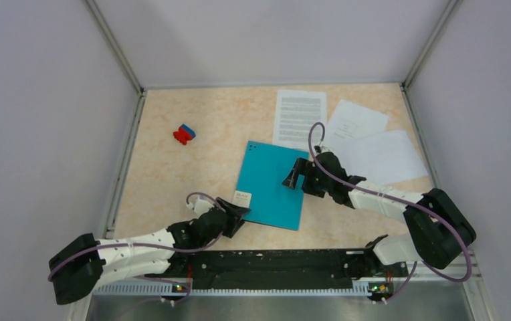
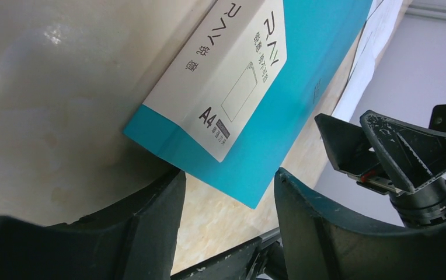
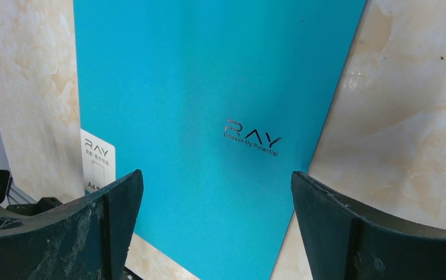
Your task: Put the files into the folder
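A tabletop (image 1: 166, 180) of pale beige marbled laminate fills the middle of the top view. Plain lilac-grey panels close it in: a left wall (image 1: 39, 100), a back wall (image 1: 273, 40) along the top of the frame, and a right wall (image 1: 487, 100). Silver metal posts (image 1: 115, 45) rise at the two far corners, upper left and upper right. A grey metal strip (image 1: 273, 309) lies along the bottom edge. The light is soft and even. In the left wrist view, a dull sheen (image 2: 54, 36) shows on the tabletop at upper left.
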### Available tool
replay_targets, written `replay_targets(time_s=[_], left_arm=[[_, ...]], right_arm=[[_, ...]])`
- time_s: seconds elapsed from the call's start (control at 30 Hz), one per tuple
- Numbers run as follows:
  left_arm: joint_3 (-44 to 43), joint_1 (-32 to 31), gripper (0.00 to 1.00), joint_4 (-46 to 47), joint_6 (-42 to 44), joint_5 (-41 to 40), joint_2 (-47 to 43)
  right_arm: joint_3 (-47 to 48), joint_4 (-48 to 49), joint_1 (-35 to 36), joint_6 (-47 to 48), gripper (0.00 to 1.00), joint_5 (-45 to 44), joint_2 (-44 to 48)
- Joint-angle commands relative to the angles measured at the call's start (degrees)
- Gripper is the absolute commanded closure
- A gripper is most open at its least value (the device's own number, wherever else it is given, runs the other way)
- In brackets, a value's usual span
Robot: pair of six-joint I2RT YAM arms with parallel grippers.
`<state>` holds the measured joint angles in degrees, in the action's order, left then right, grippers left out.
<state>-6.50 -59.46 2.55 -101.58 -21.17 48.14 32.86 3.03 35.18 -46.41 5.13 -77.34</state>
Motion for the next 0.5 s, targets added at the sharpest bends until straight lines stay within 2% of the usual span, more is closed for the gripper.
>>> replay_targets(time_s=[0.0, 0.33, 0.47], left_arm=[[1.57, -0.54, 0.38, 6.6, -0.54, -1.76, -0.31], [0.16, -0.74, 0.36, 1.9, -0.25, -1.61, -3.92], [2.49, -0.76, 0.35, 3.5, -2.16, -2.72, -4.76]], right_arm=[[-0.93, 3.12, 1.32, -1.36, 0.05, -0.08, -0.35], [-2.22, 3.73, 2.14, -2.01, 0.05, -0.77, 0.0], [-2.48, 4.16, 2.5, -2.22, 0.05, -0.99, 0.02]])
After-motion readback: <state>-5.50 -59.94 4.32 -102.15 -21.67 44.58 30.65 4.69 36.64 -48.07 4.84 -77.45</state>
